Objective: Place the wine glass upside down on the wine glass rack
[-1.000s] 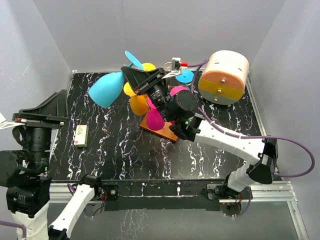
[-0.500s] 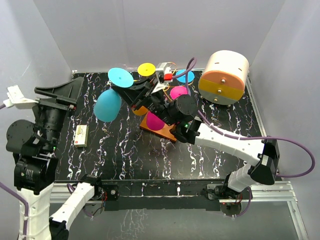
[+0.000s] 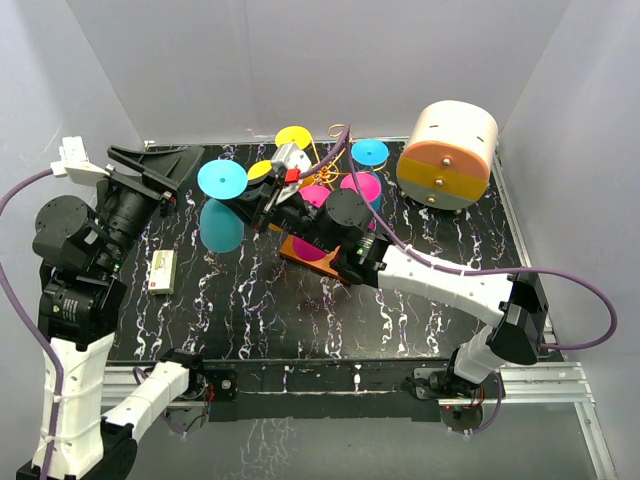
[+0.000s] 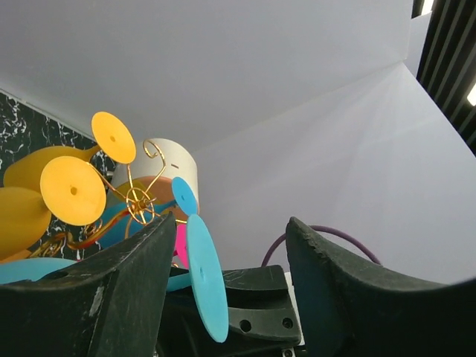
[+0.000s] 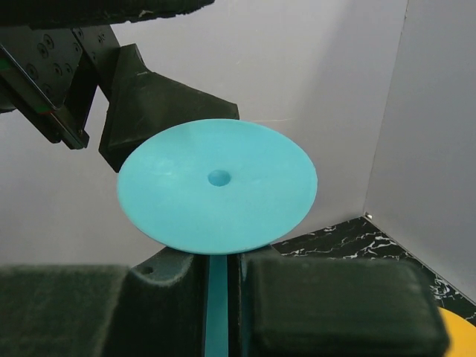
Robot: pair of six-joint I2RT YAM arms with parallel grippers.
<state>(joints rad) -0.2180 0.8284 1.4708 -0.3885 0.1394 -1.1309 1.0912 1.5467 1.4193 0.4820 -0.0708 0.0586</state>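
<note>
Wine glass (image 3: 221,226) turning foot-up, held near the left side of the wine glass rack (image 3: 325,266).
Left fingers (image 4: 111,297) are drawing together and swinging in close beside it. Right fingers (image 5: 335,305) are staying clamped on the blue stem and have tipped the bowl from sideways to straight down. Inversion looks done, but the glass is not yet hanging on the rack.

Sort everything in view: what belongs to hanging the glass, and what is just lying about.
Job in hand: blue wine glass, gripped by the right gripper; wine glass rack.
Lying about: small box; cream and orange drum.
</note>
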